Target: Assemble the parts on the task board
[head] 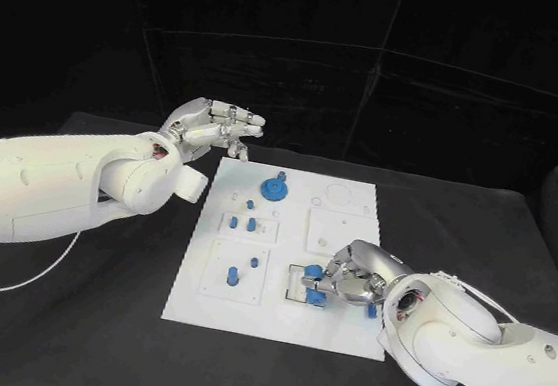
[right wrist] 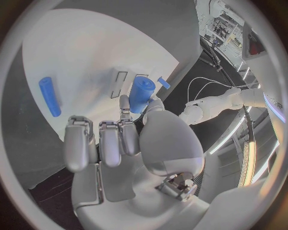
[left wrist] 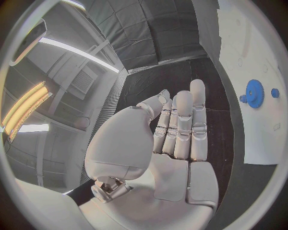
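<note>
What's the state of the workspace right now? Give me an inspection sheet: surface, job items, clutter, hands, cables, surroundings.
Surface: black table, dark cloth over it.
Job items: white board mid-table; blue gear at its far end; small blue parts in the middle and near panels; blue cylinder at the right fingertips.
Clutter: nothing seen.
Hands: left hand raised off the board's far left corner, holding nothing, fingers partly bent and close together; right hand on the board's near right, pinching the cylinder.
Cables: white cable trailing on the table under the left arm; a thin one by the right wrist.
Surroundings: black curtain behind.
</note>
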Action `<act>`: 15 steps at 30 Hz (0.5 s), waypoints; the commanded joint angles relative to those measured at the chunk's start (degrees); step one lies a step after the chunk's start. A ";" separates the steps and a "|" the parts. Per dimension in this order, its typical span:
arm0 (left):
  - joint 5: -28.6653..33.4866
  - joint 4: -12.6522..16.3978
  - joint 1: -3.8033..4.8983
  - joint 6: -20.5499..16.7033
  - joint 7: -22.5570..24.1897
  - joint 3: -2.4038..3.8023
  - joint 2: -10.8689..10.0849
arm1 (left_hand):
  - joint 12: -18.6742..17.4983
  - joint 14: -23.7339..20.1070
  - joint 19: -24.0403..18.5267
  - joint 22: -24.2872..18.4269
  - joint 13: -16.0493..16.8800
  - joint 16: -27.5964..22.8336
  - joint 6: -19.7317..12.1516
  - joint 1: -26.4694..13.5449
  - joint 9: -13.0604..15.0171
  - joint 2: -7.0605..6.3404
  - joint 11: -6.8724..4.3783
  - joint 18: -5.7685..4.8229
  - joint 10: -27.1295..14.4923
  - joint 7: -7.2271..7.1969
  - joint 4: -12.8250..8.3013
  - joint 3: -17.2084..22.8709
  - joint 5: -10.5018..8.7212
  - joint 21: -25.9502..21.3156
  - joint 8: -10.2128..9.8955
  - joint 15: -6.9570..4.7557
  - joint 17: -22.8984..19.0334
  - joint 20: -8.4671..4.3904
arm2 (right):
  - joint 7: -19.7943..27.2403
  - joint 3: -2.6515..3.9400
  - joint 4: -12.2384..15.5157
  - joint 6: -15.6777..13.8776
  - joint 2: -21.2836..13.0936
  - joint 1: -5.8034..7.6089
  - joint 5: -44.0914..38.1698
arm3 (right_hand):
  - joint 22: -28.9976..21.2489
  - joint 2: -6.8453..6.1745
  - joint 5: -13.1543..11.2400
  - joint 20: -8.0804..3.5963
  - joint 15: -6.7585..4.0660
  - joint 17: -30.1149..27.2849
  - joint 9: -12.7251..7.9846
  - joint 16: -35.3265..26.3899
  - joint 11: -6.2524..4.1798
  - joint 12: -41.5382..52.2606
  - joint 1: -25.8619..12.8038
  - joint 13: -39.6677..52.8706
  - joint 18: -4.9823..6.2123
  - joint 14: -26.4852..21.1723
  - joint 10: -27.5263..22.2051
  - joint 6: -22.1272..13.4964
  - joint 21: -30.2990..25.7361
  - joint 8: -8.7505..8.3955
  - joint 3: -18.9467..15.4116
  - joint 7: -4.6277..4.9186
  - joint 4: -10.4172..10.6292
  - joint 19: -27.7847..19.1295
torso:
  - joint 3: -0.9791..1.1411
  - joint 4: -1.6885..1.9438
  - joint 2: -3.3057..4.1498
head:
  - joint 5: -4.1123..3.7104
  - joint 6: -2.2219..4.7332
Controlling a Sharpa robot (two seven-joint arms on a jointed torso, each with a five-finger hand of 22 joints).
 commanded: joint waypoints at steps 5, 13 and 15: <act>0.12 0.19 0.09 0.51 0.46 0.05 0.04 | 0.21 -0.41 0.15 -0.10 0.07 0.12 -0.35 -0.50 -0.03 0.04 -0.05 0.32 -0.54 0.04 0.11 -0.18 0.19 -0.20 0.18 -0.16 -0.05 0.09 | -1.36 0.04 -0.99 1.17 1.22 0.09 -3.33 | 3.07 0.29 -0.71 -0.45 -0.58 2.99 0.22 -0.02 -0.51 -0.34 -0.54 5.08 -0.99 3.70 0.58 0.59 0.08 0.33 -0.52 -0.11 -0.11 1.24 | -0.02 -0.01 -0.08 | 0.28 -0.13; 0.12 0.20 0.09 0.56 0.35 0.05 0.08 | 0.23 -0.42 0.15 -0.11 0.07 0.13 -0.36 -0.53 -0.03 0.04 -0.05 0.32 -0.55 0.04 0.12 -0.19 0.19 -0.21 0.20 -0.16 -0.06 0.10 | -1.92 0.04 -2.05 1.42 2.68 0.10 -4.10 | 3.05 0.24 -2.77 -0.55 -0.65 2.77 0.67 -0.17 -0.56 -1.35 -1.34 4.35 -0.99 3.65 0.13 0.53 0.03 0.27 -1.49 -0.15 -0.04 1.22 | 0.05 -0.08 -0.13 | 0.53 -0.13; 0.12 0.20 0.09 0.56 0.33 0.05 0.07 | 0.24 -0.35 0.15 -0.11 0.06 0.21 -0.37 -0.53 -0.03 0.04 -0.05 0.32 -0.56 0.03 0.12 -0.19 0.19 -0.21 0.20 -0.16 0.09 0.10 | -2.22 0.04 -2.29 1.40 2.90 0.10 -4.30 | 2.85 0.03 -5.40 -0.53 -0.60 2.56 0.87 -0.31 -0.48 -2.21 -2.37 3.69 -0.95 3.60 -0.27 0.22 -0.10 0.08 -2.29 -0.06 0.00 1.12 | 0.02 -0.07 -0.11 | 0.52 -0.09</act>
